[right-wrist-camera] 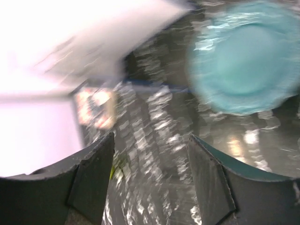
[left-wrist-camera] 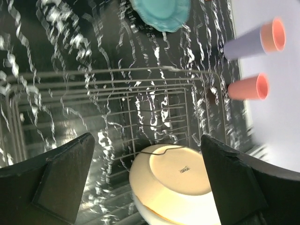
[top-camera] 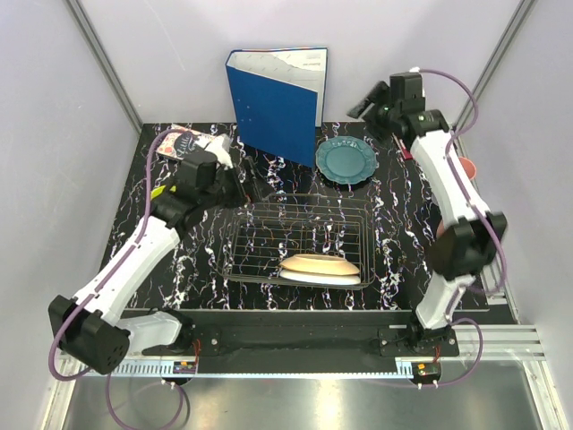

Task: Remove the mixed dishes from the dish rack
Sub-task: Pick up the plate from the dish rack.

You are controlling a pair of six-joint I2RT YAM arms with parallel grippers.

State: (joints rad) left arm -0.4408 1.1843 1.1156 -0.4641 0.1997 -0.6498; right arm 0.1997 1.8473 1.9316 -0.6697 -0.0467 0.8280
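Note:
The dish rack (top-camera: 300, 235) sits mid-table. A cream plate (top-camera: 320, 265) stands on edge against a white plate (top-camera: 336, 279) in its near right corner. The left wrist view shows both, the cream plate (left-wrist-camera: 176, 176) and the white one (left-wrist-camera: 154, 213), below my open left gripper (left-wrist-camera: 147, 140). That gripper (top-camera: 240, 184) hovers by the rack's far left corner. The teal plate (top-camera: 346, 161) rests on the table behind the rack. My right gripper (top-camera: 365, 106) is open and empty above and behind it; its blurred view shows the teal plate (right-wrist-camera: 246, 58).
A blue binder (top-camera: 273, 103) stands upright at the back, and a small book (top-camera: 183, 143) lies at the back left. A lavender cup (left-wrist-camera: 253, 42) and a pink cup (left-wrist-camera: 246, 87) stand at the right edge. The right arm partly hides the pink cup (top-camera: 467, 167).

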